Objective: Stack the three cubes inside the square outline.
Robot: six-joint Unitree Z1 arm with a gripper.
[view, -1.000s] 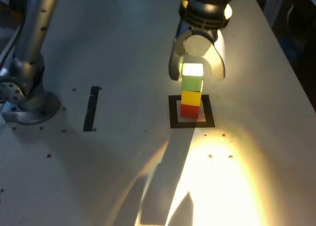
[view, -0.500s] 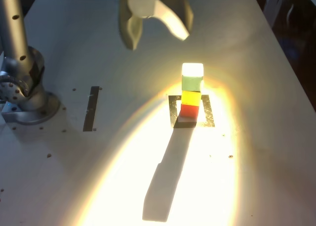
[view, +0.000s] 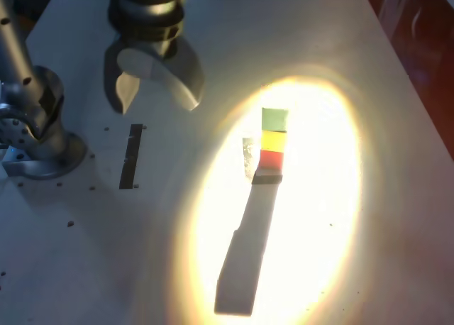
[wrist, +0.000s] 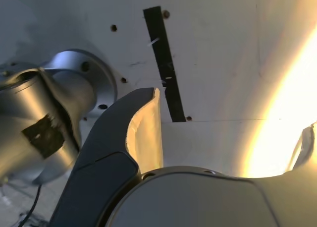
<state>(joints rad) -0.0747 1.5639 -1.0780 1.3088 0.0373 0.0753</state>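
The green cube sat on the yellow cube, which sat on the red cube. The table was white. The strip was black. The gripper was grey with pale inner faces.

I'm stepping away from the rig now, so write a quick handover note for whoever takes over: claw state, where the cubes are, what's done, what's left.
Claw: open, empty, hanging above the table near the thin black strip, well off to the exterior view's left of the stack.
Cubes: one upright tower, red cube at the bottom, yellow cube in the middle, green cube on top.
Square outline: mostly washed out by the bright light; only part of its border shows beside the tower's base.
Done: all three cubes stacked and released.
Left: probably nothing; confirm the tower sits inside the outline once the glare passes.
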